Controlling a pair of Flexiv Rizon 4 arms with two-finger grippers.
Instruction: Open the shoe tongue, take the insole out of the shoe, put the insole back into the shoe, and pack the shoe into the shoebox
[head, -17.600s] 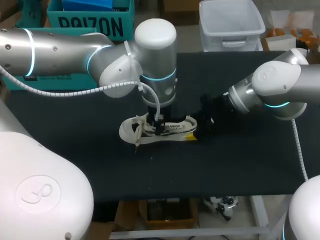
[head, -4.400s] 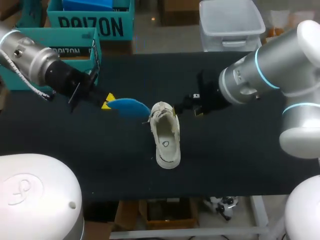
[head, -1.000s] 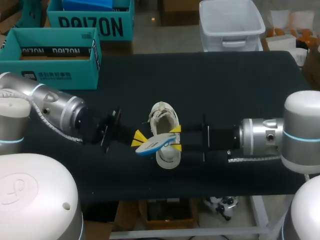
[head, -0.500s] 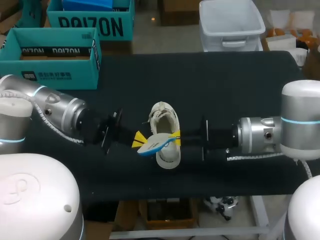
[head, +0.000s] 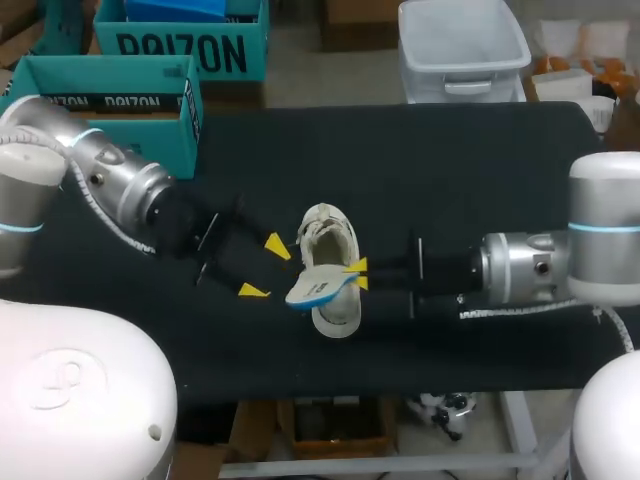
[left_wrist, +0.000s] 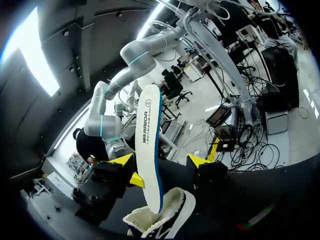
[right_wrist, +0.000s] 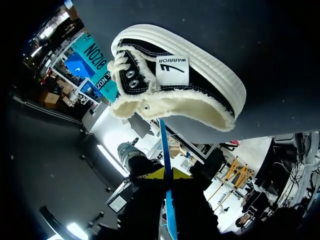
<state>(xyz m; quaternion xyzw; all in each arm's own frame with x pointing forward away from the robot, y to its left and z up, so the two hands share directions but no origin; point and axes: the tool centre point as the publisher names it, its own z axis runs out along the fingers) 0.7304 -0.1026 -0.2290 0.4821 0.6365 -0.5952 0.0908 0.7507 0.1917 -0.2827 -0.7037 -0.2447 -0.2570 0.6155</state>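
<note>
A black and white low shoe lies on the black table, opening up. Above its heel end hangs the insole, white with a blue edge, and my right gripper is shut on its end. My left gripper stands open just left of the insole, apart from it. In the left wrist view the insole stands upright between the spread fingers of the left gripper, above the shoe. The right wrist view shows the insole edge-on in the right gripper, ahead of it the shoe.
An open teal shoebox stands at the table's back left corner, behind my left arm. Bare table stretches to the right of and behind the shoe.
My left gripper opened, let go of the insole and drew back to the left. The right gripper shut on the insole's other end and now holds it alone over the shoe.
</note>
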